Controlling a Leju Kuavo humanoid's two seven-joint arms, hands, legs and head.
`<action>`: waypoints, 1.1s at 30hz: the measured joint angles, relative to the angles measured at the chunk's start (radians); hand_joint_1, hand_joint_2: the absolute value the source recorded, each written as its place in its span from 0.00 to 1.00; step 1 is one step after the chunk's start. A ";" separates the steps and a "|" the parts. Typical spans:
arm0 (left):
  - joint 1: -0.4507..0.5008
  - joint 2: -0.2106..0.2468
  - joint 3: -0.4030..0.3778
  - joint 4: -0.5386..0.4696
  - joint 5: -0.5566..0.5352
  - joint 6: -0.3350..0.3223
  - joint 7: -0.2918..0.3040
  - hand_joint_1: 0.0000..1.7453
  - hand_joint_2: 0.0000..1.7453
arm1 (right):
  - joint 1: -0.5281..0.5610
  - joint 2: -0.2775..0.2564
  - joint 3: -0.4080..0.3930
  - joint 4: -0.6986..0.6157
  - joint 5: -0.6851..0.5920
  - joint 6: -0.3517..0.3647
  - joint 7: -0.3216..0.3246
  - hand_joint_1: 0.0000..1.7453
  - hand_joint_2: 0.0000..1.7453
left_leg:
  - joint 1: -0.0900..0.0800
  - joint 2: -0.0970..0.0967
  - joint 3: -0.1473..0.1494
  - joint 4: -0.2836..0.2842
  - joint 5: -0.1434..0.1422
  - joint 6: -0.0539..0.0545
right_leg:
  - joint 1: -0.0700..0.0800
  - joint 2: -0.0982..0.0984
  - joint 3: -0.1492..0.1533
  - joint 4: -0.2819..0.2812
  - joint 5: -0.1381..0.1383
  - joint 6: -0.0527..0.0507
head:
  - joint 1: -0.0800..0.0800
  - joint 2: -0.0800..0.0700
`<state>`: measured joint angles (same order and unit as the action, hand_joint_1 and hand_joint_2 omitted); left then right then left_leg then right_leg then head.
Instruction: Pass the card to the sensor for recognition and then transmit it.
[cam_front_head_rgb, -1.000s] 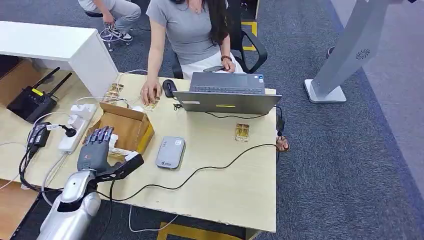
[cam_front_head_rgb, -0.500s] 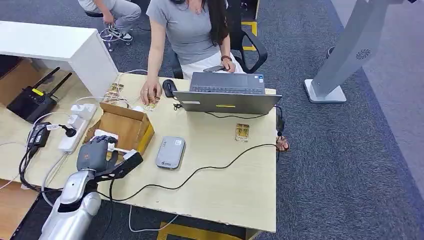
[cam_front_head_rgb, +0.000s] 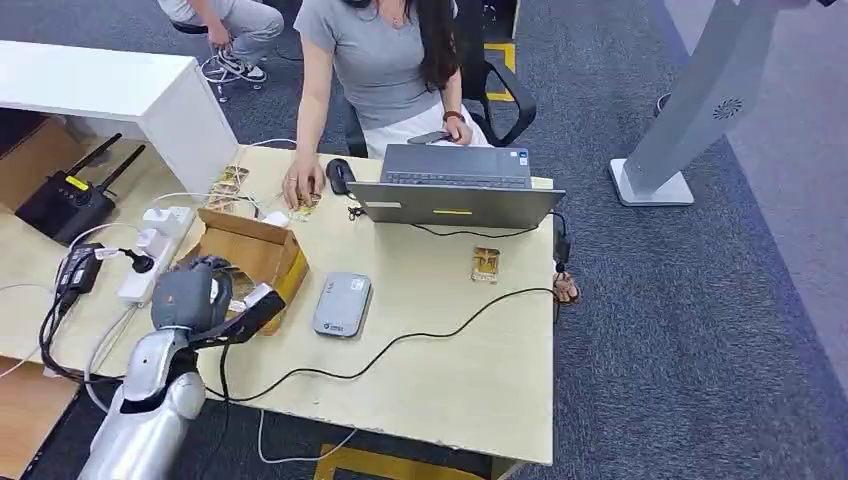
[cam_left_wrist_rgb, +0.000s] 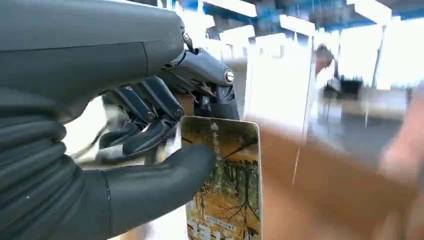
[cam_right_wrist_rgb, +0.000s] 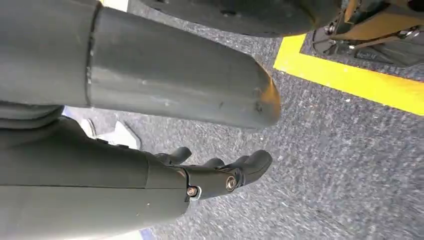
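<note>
The robot's left hand (cam_left_wrist_rgb: 125, 165) pinches a card (cam_left_wrist_rgb: 227, 185) between thumb and fingers, held upright at the near edge of the cardboard box (cam_front_head_rgb: 250, 250), apparently so the printed forest-scene face stays exposed for reading. Just beside the box, on the side away from the power strip (cam_front_head_rgb: 150, 250), lies the grey sensor (cam_front_head_rgb: 340, 305) on the table (cam_front_head_rgb: 470, 370), flat and within short reach of the hand (cam_front_head_rgb: 195, 295). A person's hand (cam_front_head_rgb: 298, 190) rests on the table beyond the box, near a laptop (cam_front_head_rgb: 455, 190). The right hand (cam_right_wrist_rgb: 220, 172) hangs over carpet with nothing in it, fingers seemingly loosely apart, though the angle is poor.
</note>
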<state>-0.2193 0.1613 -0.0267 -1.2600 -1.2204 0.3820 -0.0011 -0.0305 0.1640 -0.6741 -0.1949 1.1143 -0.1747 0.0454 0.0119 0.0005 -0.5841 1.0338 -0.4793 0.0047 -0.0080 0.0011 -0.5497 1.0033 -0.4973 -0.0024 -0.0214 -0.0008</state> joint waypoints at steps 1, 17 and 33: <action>-0.026 -0.002 0.000 0.005 -0.017 0.038 0.000 1.00 1.00 | -0.002 0.000 0.000 0.000 0.007 0.000 -0.007 0.00 0.00 | 0.000 0.000 0.000 0.000 0.000 0.000 | 0.000 0.000 0.000 0.000 0.000 0.000 | 0.000 0.000; -0.523 -0.059 -0.024 0.232 -0.324 0.193 0.113 1.00 1.00 | -0.020 0.003 0.014 0.000 0.075 0.019 -0.004 0.00 0.00 | 0.000 0.001 0.000 0.001 0.003 -0.001 | 0.000 0.001 -0.001 0.000 0.004 0.000 | 0.000 0.000; -0.701 -0.079 -0.133 0.550 -0.343 0.240 0.228 0.00 1.00 | -0.022 0.011 0.028 0.000 0.097 0.031 0.025 0.00 0.00 | 0.000 0.002 0.000 0.000 0.003 -0.001 | 0.000 0.002 -0.002 0.000 0.004 0.000 | 0.000 0.000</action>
<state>-0.9207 0.0828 -0.1595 -0.7099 -1.5629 0.6222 0.2266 -0.0521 0.1755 -0.6462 -0.1949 1.2112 -0.1434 0.0706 0.0120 0.0021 -0.5845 1.0341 -0.4759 0.0039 -0.0078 0.0034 -0.5513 1.0037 -0.4930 -0.0023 -0.0210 -0.0008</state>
